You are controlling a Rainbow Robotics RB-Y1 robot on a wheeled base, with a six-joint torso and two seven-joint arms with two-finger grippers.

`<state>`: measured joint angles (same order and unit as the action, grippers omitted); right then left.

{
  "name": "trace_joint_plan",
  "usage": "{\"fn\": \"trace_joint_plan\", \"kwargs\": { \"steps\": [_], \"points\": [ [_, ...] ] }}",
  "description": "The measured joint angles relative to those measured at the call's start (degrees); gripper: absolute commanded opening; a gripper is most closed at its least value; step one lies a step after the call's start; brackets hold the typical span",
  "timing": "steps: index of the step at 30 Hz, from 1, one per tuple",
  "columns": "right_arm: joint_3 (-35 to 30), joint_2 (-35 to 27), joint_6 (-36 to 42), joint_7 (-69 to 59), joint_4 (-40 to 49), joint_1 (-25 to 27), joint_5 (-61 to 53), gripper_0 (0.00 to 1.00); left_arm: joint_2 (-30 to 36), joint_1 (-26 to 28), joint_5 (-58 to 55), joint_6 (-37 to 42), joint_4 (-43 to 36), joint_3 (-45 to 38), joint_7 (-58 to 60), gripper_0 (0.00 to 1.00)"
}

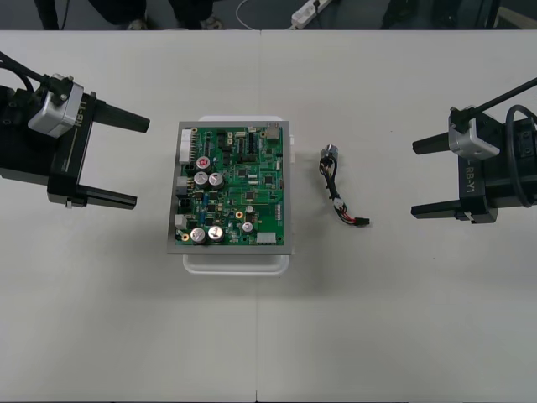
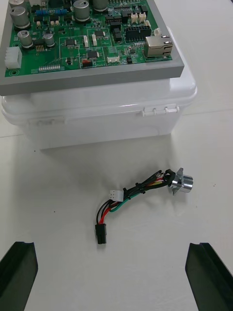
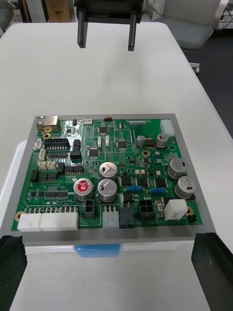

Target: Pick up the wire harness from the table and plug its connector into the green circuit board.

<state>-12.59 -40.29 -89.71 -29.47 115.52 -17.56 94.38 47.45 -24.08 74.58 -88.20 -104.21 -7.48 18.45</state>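
Green board (image 1: pixel 232 186) atop white base (image 1: pixel 236 263); harness (image 1: pixel 335 188) beside; left hand (image 1: pixel 140 164), right hand (image 1: pixel 414 178) released.

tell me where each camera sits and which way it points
Front: overhead, steeply down on table, board, harness; left jaws and right jaws open at the sides.
Right wrist: rides that wrist, facing harness and board; own jaws frame them.
Left wrist: rides that wrist, looking across board at right jaws; own jaws flank it.
Shared: all three show the board.
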Motion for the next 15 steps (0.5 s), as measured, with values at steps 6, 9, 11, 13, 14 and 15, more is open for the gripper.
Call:
{"fn": "trace_joint_plan", "kwargs": {
  "steps": [6, 9, 11, 13, 14, 15],
  "points": [
    [0.02, 0.00, 0.00, 0.00, -0.04, 0.00, 0.53, 0.89, 0.14, -1.41, -0.02, 0.00, 0.00, 0.00, 0.91, 1.00],
    [0.09, 0.00, 0.00, 0.00, -0.05, -0.01, 1.56, 0.89, 0.14, -1.79, -0.03, 0.00, -0.01, 0.02, 2.81, 1.00],
    [0.32, 0.00, 0.00, -0.01, -0.06, -0.04, 2.12, 0.89, 0.14, -2.07, -0.10, 0.00, -0.01, 0.16, 4.15, 1.00],
    [0.76, 0.00, 0.00, -0.01, -0.07, -0.11, 2.75, 0.89, 0.14, -2.40, -0.50, 0.00, -0.01, 0.58, 5.33, 1.00],
    [0.99, 0.00, 0.00, -0.01, -0.07, -0.15, 3.03, 0.89, 0.14, -2.57, -0.67, 0.00, -0.01, 0.84, 5.74, 1.00],
    [1.28, 0.00, 0.00, -0.01, -0.08, -0.23, 3.38, 0.89, 0.14, -2.77, -0.73, 0.00, -0.01, 1.10, 6.00, 1.00]
  ]
}}
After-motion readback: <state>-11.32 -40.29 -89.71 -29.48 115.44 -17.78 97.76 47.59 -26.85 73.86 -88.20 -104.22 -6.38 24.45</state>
